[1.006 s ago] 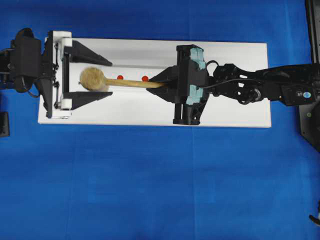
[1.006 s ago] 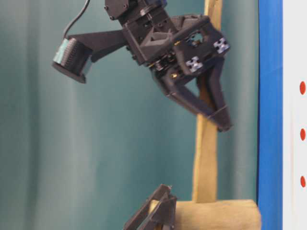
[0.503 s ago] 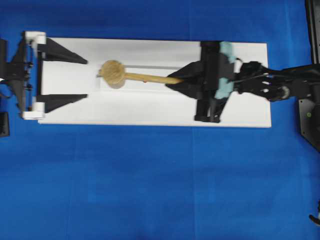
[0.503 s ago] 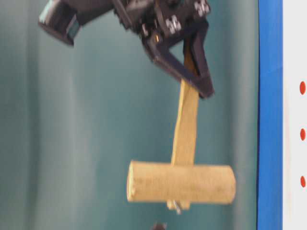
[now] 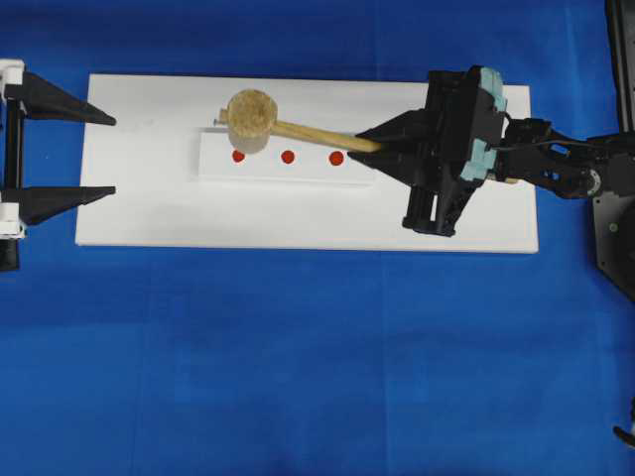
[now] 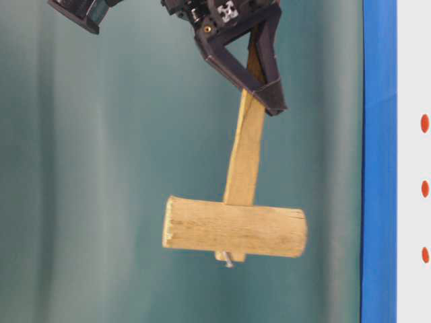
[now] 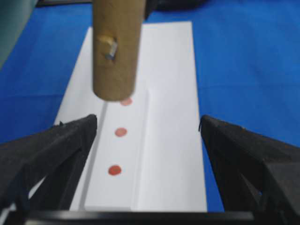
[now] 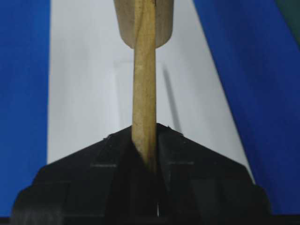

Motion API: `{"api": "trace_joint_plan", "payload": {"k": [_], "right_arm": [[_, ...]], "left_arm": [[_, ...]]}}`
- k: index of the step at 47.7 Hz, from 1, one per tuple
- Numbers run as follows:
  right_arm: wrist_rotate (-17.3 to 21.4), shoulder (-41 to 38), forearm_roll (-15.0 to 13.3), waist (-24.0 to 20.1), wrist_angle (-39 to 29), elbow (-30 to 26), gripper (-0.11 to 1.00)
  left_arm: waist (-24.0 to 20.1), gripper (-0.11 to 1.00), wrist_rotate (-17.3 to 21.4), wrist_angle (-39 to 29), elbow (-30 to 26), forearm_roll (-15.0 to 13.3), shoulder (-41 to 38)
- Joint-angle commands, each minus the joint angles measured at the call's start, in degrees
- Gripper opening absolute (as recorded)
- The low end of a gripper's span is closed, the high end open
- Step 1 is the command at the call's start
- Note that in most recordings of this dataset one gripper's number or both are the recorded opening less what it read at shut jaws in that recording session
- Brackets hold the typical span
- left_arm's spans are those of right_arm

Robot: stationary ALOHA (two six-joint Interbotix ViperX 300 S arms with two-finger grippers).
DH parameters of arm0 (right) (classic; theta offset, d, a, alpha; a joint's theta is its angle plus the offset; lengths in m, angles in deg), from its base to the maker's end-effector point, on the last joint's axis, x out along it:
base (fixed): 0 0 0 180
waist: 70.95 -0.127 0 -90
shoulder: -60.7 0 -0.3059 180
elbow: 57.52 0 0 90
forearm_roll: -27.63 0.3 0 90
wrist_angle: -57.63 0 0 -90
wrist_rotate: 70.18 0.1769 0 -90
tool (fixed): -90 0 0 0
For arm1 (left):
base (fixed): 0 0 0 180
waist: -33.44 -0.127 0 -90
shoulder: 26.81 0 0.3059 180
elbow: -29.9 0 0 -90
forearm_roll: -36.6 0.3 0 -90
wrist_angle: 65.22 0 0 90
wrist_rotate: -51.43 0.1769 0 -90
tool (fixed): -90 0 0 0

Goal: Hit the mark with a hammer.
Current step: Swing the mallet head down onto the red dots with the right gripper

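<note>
- At the far left edge of the overhead view, the left hand (image 5: 60, 144) is seen spread wide with nothing between its two black fingers (image 5: 69, 102); the fingers point toward the white board (image 5: 298, 213), their tips just over its left end, and most of the arm behind them is cut off by the frame.
- In the left wrist view, the same fingers are seen at the lower corners, well apart, with the hammer head hanging ahead of them.
- Left of centre in the overhead view, the hammer (image 5: 251, 114) is held in the air, its round head over the upper left of the raised white block (image 5: 288, 171), beside the leftmost of three red marks (image 5: 238, 156).
- The handle is seen running right and slightly down into the right hand (image 5: 372, 146), which is clamped partway along it; in the table-level view the hammer hangs head-down.
- At the right of the overhead view, the right arm is partly cut off by the frame edge.
</note>
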Motion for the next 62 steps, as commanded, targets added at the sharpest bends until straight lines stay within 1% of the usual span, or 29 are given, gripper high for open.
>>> {"api": "trace_joint_plan", "payload": {"k": [1,16,34,39,44,47,51,55,62], "right_arm": [[0.1,0.4,0.7,0.7,2.2,-1.7,0.02],[0.1,-0.9,1.0,0.9,1.6,-2.7,0.02],[0.2,-5.8,1.1,0.9,0.8,-5.9,0.02],[0.7,-9.2,1.9,0.9,0.8,-6.0,0.02],[1.6,-14.5,3.4,1.1,0.6,-6.1,0.02],[2.5,-18.3,4.3,1.3,-0.3,-6.2,0.02],[3.4,-21.0,5.1,1.8,-2.2,-6.5,0.02],[3.6,-20.8,5.3,1.8,-3.2,-6.2,0.02],[3.4,-19.2,5.2,1.8,-2.4,-5.8,0.02]], "left_arm": [[-0.1,0.89,-0.4,0.2,-0.5,-0.1,-0.3],[-0.1,0.89,-0.4,0.2,-0.5,-0.1,-0.3],[-0.1,0.89,-0.4,0.2,-0.5,-0.1,-0.3],[-0.1,0.89,-0.4,0.2,-0.5,-0.1,-0.4],[-0.1,0.89,-0.4,0.2,-0.5,-0.1,-0.4],[-0.1,0.89,-0.4,0.2,-0.5,-0.1,-0.4],[-0.1,0.89,-0.4,0.2,-0.5,-0.1,-0.4],[-0.1,0.89,-0.4,0.2,-0.4,-0.1,-0.4],[-0.1,0.89,-0.4,0.2,-0.4,-0.1,-0.4]]}}
